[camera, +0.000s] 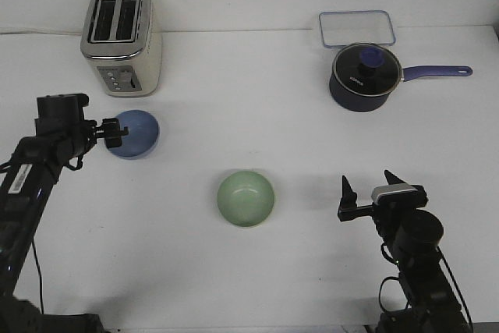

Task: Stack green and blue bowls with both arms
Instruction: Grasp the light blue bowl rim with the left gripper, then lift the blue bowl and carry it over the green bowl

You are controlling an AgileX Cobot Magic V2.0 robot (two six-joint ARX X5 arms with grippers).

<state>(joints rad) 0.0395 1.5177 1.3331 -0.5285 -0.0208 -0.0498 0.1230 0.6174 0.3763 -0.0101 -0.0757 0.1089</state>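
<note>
Front view: blue bowl [134, 134] on white table [249, 271], just in front of toaster [122, 39]. Left gripper [115, 133] at bowl's left rim, jaws closed on rim. Green bowl [245, 198] at table centre, upright, apart from blue. Right gripper [369, 186] well right of green bowl, jaws spread wide, holding nothing. Saucepan [365, 77] far right, behind.

My left gripper [115, 133] sat at blue bowl [134, 133] rim, far left, near toaster [121, 39]. Green bowl [245, 198] lay centre, untouched. My right gripper [369, 183] hung spread apart, near right. Saucepan [365, 77] stood far right.
</note>
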